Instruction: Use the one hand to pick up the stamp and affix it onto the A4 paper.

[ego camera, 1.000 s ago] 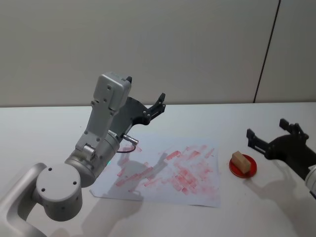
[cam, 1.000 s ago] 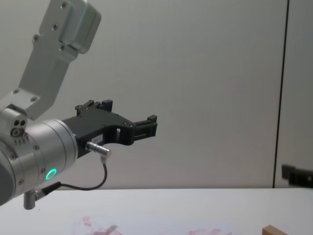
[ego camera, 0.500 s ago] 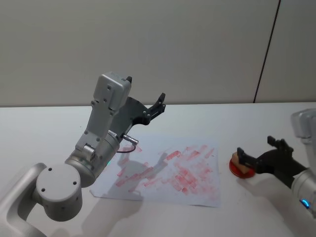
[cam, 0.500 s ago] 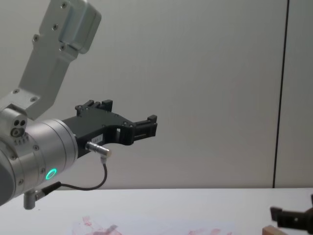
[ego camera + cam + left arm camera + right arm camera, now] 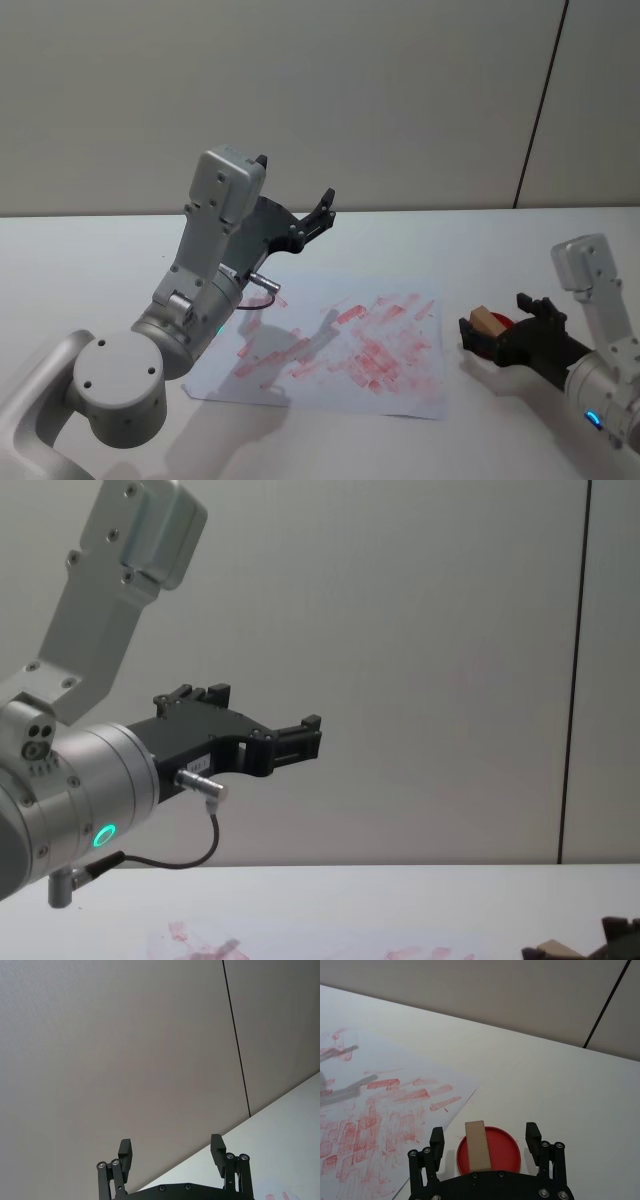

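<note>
The stamp [image 5: 486, 318], a light-brown wooden block, rests on a round red ink pad [image 5: 502, 1152] to the right of the A4 paper [image 5: 340, 345], a white sheet smeared with red marks. My right gripper [image 5: 497, 328] is low over the pad and open. In the right wrist view its jaws [image 5: 484, 1131] stand on either side of the stamp [image 5: 477, 1145] without touching it. The chest view catches the stamp [image 5: 552, 948] at the bottom right edge. My left gripper [image 5: 315, 215] is held high above the paper's far left side, open and empty [image 5: 170, 1142].
The white table [image 5: 80, 260] stretches around the paper, with a plain grey wall behind. The left arm's big grey joint [image 5: 115, 385] sits near the paper's left corner. The paper's right edge [image 5: 465, 1105] lies close to the pad.
My right gripper has come in from the right, dropping low toward the pad, and now brackets the stamp. The left arm has not moved.
</note>
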Controlling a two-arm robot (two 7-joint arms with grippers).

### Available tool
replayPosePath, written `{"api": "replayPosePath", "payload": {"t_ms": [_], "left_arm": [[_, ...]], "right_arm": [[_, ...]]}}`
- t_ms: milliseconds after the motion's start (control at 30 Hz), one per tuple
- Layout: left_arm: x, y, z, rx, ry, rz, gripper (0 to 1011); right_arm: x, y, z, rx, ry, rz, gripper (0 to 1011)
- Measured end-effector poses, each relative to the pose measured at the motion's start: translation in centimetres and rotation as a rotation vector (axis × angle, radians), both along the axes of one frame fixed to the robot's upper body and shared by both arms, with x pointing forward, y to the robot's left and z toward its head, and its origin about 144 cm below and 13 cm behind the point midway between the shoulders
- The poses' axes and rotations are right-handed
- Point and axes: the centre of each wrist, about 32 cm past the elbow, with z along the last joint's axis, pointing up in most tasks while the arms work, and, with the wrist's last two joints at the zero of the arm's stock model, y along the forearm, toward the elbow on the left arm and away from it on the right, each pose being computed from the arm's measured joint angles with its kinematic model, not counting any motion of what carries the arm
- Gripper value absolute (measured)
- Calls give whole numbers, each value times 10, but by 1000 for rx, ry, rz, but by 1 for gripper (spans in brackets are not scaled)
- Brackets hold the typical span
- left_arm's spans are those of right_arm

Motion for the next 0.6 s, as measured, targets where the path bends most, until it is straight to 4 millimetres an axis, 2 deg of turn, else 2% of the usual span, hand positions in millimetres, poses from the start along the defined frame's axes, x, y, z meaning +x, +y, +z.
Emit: {"api": "replayPosePath", "payload": {"t_ms": [433,600], "left_arm": [[0,0,0,0,0,0,1001],[0,0,0,0,0,0,1001]], "right_arm": [[2,5,-8,-10,17,30,998],[2,6,-10,-11,19,35,911]]}}
